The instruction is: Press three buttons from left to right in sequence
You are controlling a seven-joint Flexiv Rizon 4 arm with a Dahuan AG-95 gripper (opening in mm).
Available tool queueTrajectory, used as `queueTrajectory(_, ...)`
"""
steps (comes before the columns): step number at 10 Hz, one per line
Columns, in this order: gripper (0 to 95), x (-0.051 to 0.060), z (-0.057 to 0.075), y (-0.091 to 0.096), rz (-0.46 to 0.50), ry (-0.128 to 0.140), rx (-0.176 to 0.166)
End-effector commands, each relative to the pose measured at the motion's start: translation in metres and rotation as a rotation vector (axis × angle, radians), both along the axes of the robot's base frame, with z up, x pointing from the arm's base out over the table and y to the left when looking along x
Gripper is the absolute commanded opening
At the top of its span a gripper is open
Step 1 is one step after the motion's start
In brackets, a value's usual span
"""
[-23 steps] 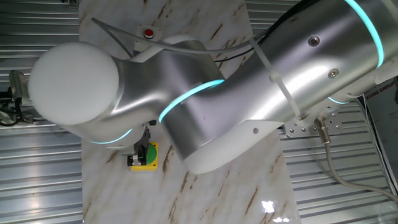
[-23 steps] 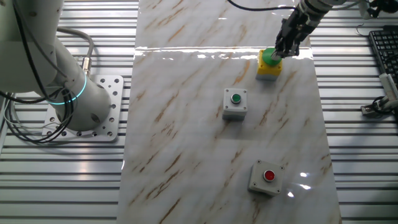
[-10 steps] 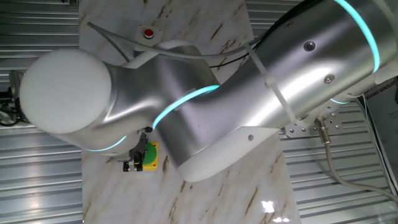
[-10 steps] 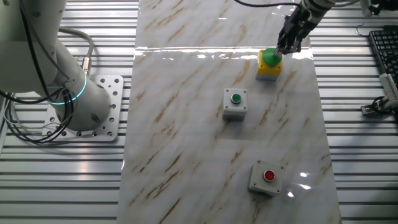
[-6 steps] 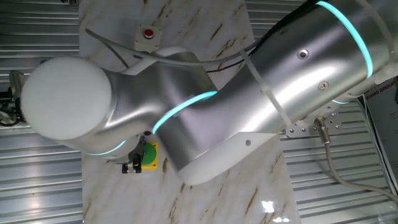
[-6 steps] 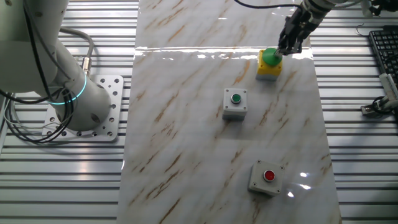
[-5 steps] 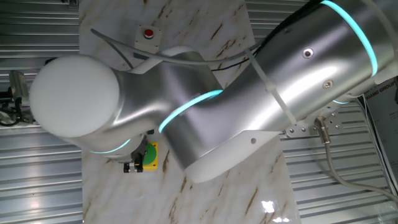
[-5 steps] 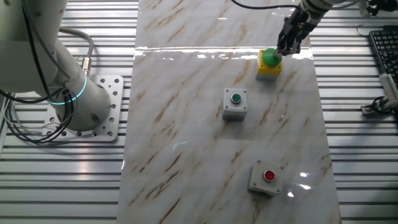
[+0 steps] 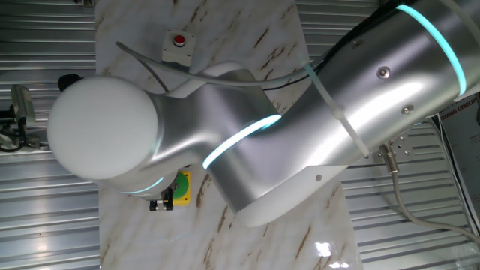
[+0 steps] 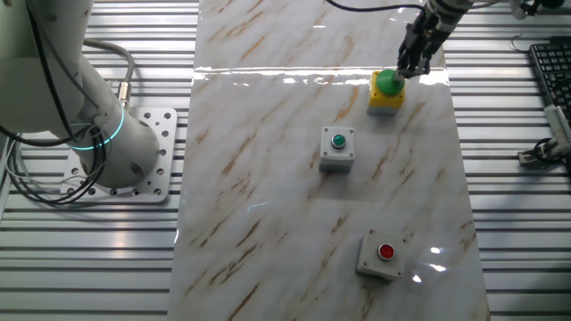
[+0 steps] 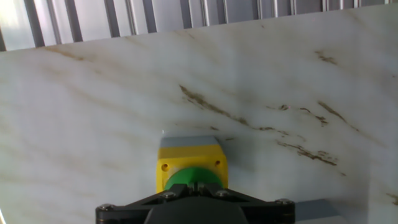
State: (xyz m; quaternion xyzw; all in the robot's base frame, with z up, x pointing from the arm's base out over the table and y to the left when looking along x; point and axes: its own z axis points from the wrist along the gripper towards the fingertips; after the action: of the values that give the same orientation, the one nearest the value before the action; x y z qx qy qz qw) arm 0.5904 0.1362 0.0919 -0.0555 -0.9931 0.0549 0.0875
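Three button boxes lie along the marble slab. The grey box with the red button [image 10: 384, 252] [image 9: 178, 40] is nearest in the other fixed view. The grey box with the dark-green button [image 10: 337, 143] sits mid-slab; the arm hides it in one fixed view. The yellow box with the green dome button [image 10: 385, 87] [image 9: 181, 187] [image 11: 189, 165] is farthest. My gripper [image 10: 400, 74] [image 9: 160, 203] [image 11: 199, 185] hangs right over the dome, fingertips pressed together, shut on nothing. Whether the tips touch the dome I cannot tell.
The marble slab [image 10: 268, 187] lies on a ribbed metal table. The robot base [image 10: 116, 152] with its cables stands left of the slab. A keyboard [image 10: 549, 67] and a small metal fixture [image 10: 544, 152] lie off the right side. The bulky arm [image 9: 300, 127] blocks much of one fixed view.
The gripper has moved down slightly toward the green dome, staying above the yellow box. The arm's elbow has shifted a little. The button boxes have not moved.
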Motion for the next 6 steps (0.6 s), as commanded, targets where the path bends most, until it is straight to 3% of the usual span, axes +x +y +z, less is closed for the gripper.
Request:
queueTrajectory(1,0.0,0.0001,-0.0094,-0.0001,-0.014,0.015,0.018)
queueTrajectory(3,0.0,-0.0001,-0.0107,-0.0001,-0.017,0.011,0.017)
queueTrajectory(6,0.0,-0.0021,-0.0189,-0.0002,-0.016,-0.018,0.015)
